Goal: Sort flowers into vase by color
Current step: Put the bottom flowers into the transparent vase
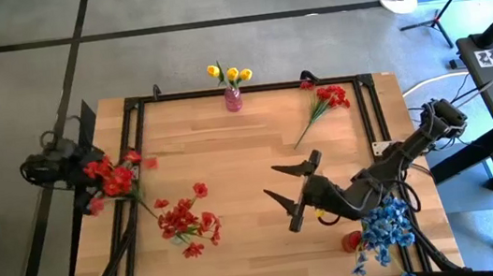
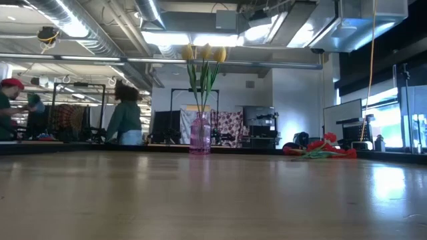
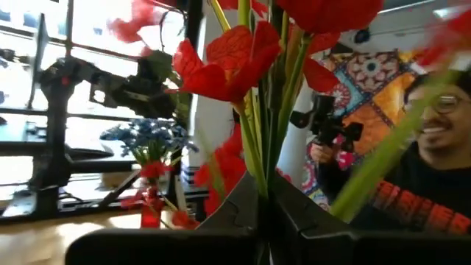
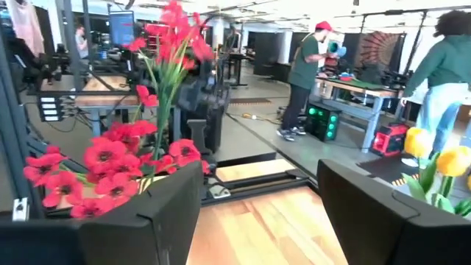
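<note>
The left claw (image 1: 90,171), out at nine o'clock just past the left edge of the surface (image 1: 230,159), is closed on the stems of a red flower bunch (image 1: 115,176) whose blooms hang over that edge. At about seven o'clock a second bunch of red flowers (image 1: 184,223) stands up from the wood; whatever holds it is hidden under the blooms.

At twelve o'clock, near the far edge, a pink vase (image 1: 233,99) holds three yellow flowers (image 1: 230,72), upright. At one o'clock a third red bunch (image 1: 327,100) lies flat with its stem pointing toward the middle.

The right claw (image 1: 293,191) hovers at about four o'clock, fingers spread wide and holding nothing. Behind it at five o'clock, near the right corner, a small red vase (image 1: 352,241) carries a cluster of blue flowers (image 1: 385,229) that spills toward the near edge.

That makes three red bunches, one yellow group and one blue cluster. The middle of the surface, from the left rail across to the right claw, is bare wood.
</note>
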Available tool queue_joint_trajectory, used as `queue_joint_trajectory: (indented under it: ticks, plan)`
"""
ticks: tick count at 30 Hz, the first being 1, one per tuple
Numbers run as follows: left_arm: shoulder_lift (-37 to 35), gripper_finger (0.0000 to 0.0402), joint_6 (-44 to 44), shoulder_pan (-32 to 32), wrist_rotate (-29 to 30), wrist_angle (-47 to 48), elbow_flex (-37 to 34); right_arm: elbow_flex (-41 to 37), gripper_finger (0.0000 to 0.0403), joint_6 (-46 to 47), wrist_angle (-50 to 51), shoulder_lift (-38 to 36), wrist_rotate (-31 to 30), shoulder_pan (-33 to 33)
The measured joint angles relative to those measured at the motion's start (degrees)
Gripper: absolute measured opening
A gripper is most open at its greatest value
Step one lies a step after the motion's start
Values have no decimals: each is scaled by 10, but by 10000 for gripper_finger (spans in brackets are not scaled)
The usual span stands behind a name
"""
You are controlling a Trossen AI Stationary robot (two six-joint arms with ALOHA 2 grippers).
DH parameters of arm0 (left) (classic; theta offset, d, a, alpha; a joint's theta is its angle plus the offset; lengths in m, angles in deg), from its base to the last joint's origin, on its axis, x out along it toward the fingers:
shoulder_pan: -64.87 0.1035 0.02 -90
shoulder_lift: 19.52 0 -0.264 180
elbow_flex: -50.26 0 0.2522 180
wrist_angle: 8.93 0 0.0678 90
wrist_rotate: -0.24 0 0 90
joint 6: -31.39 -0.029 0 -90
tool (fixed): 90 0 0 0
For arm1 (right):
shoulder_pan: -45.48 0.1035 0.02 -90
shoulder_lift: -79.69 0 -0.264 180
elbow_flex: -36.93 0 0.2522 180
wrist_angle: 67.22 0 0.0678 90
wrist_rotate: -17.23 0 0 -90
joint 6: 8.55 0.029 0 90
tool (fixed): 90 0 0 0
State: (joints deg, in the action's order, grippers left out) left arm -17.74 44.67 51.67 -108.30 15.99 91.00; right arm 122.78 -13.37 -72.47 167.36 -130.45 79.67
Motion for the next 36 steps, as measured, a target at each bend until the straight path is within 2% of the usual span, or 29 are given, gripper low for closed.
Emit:
queue_joint_trajectory:
  ticks: [3, 6, 13, 19, 24, 32, 36]
  plan:
    - [-9, 4, 12, 0, -23, -70, -58, 0, 266, -3, 0, 0, -9, -1]
    - [-11, 4, 13, 0, -32, -106, -84, 0, 266, -15, -6, 0, -25, -5]
    - [-8, 4, 17, 0, -32, -145, -85, 0, 266, -19, -5, 0, -34, -10]
    - [29, 4, 28, -7, -17, -159, -92, 0, 266, -31, -4, 0, -33, -16]
    - [80, 4, 26, -46, -3, -201, -93, 0, 266, -34, -4, 0, -33, -17]
    - [141, 4, -30, -124, 87, -199, -93, 0, 266, -46, -5, 0, -32, -17]
    - [162, 5, -39, -155, 90, -196, -93, 0, 266, -46, -5, 0, -32, -17]
